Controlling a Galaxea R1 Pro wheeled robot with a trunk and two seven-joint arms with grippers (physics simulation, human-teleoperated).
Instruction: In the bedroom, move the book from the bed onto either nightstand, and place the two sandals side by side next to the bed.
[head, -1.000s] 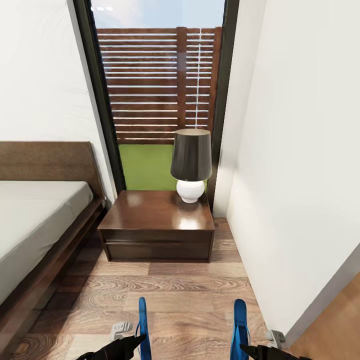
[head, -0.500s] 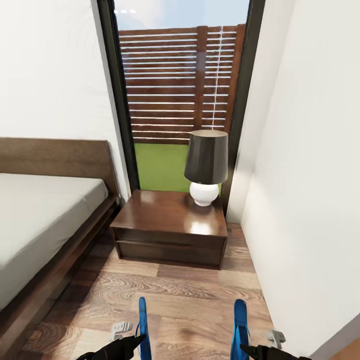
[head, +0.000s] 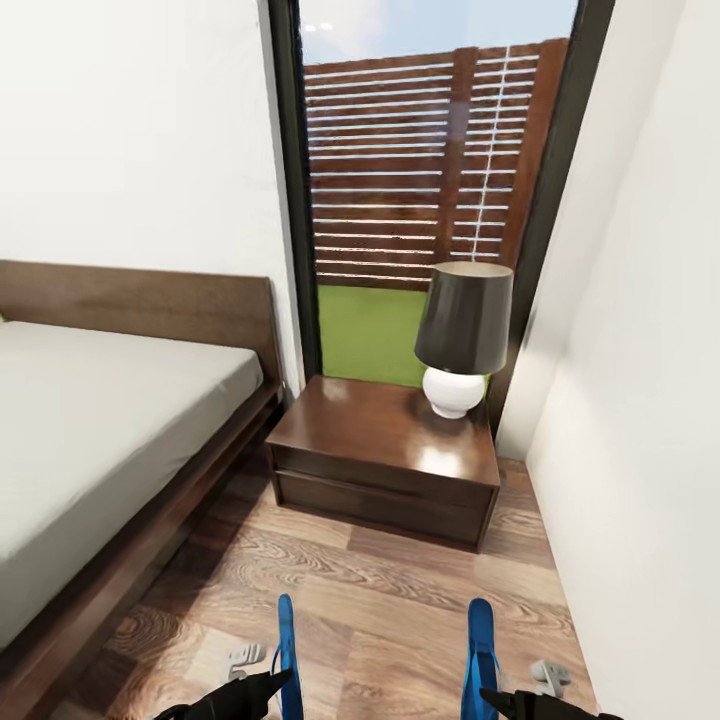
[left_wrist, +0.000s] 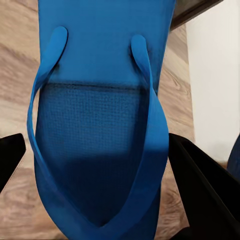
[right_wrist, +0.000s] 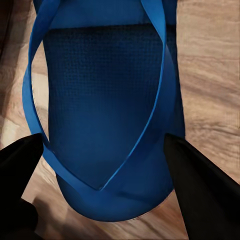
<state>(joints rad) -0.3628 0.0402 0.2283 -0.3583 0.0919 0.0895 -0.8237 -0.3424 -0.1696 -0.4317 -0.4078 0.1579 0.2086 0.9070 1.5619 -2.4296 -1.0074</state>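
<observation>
Two blue sandals, one clamped edge-on in the left gripper (head: 283, 680) and one in the right gripper (head: 484, 690) (carried level, likely for setting down paired), held over floorboards beside the bed (head: 110, 420), in front of the nightstand (head: 385, 465).

White walls (head: 130, 150) are standing left and right, with a tall dark-framed window (head: 430, 190) between them showing a brown slatted fence, green grass and blue sky. A dark-shaded lamp (head: 462, 335) with a round white base is sitting at the back right corner of a glossy dark-brown low cabinet (head: 385, 460), which is catching bright glare on top. Wood-plank floor (head: 400, 590) is running underneath, unevenly lit.
</observation>
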